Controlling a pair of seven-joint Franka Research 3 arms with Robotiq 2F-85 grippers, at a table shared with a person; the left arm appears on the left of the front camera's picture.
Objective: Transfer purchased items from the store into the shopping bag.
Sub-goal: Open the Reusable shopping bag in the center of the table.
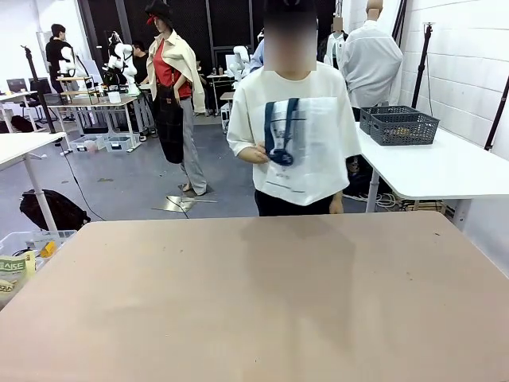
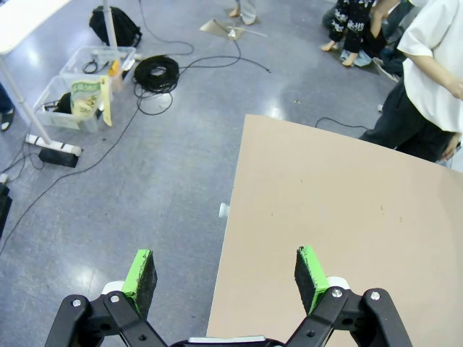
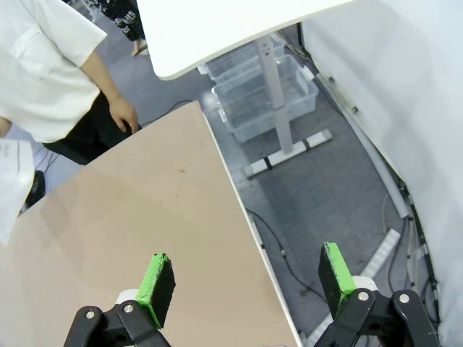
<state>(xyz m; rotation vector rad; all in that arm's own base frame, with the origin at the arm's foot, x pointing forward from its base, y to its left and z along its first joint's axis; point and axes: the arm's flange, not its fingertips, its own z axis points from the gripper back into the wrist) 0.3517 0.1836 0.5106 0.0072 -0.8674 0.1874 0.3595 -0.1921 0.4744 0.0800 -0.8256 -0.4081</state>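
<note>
The left gripper (image 2: 226,278) is seen at the bottom of the left wrist view with its black fingers and green pads (image 2: 139,273) spread wide, and nothing is held between them. The left edge of the flat pinkish-tan table top (image 2: 347,217) is straddled beneath it, so that one finger is placed over grey floor and the other over bare table. Clear plastic boxes (image 2: 72,101) and a coil of black cable (image 2: 155,72) are found on the floor towards the upper left of that frame.

The right gripper (image 3: 246,282) is likewise shown spread and empty at the bottom of the right wrist view, with the table's other edge passing between its fingers. A white table (image 3: 217,29) is seen across the top of that frame.

In the front view a person in a white T-shirt (image 1: 318,171) is stood at the far edge of the tan table, in the upper middle. A translucent white plastic shopping bag (image 1: 282,127) with dark blue strap handles is held flat against the chest by one hand (image 1: 254,153), while the other hand (image 1: 336,205) is hung near the table's far edge. At the upper right a dark grey rectangular plastic basket (image 1: 403,129) with lattice sides is set on the white table, well apart from the tan table, and a second of the same kind is placed just behind it. Whether anything lies inside cannot be told.
</note>
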